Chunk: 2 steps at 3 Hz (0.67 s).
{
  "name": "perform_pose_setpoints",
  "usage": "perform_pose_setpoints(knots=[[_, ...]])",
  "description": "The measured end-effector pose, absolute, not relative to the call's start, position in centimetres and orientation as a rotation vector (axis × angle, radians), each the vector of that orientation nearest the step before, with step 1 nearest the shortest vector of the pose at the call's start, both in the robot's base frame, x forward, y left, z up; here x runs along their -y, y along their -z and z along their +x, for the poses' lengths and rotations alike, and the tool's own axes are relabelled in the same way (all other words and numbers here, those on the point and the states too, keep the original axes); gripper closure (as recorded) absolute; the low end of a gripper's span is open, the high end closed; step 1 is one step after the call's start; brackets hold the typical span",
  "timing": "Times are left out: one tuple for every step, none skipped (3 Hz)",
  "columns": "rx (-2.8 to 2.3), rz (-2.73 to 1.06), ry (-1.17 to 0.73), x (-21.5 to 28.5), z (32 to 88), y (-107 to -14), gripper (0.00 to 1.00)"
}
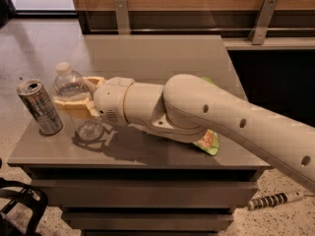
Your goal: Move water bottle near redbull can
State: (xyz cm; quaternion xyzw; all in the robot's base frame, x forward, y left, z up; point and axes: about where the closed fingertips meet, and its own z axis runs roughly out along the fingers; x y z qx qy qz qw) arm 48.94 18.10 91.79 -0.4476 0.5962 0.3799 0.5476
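Observation:
The water bottle (72, 90) is a clear ribbed bottle with a white cap, standing upright near the table's left front. My gripper (74, 93) is opening on the water bottle around its middle, with tan fingers (69, 104) on either side. The redbull can (40, 106), a slim silver can with a pull-tab top, stands upright just left of the bottle, a short gap apart. My cream arm reaches in from the right across the table.
The grey table (162, 53) has drawers below its front edge. A green snack bag (208, 141) lies under my arm near the front right. A wooden wall with metal brackets is behind. A striped object (273, 200) lies on the floor at right.

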Motion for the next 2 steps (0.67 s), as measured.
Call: perform_pose_setpoints(knots=[[-1.410,-1.065,-0.901,-18.29,48.80,-91.88,0.59],[-1.408,-1.068,-0.901,-18.46,48.67,-91.95,0.36]])
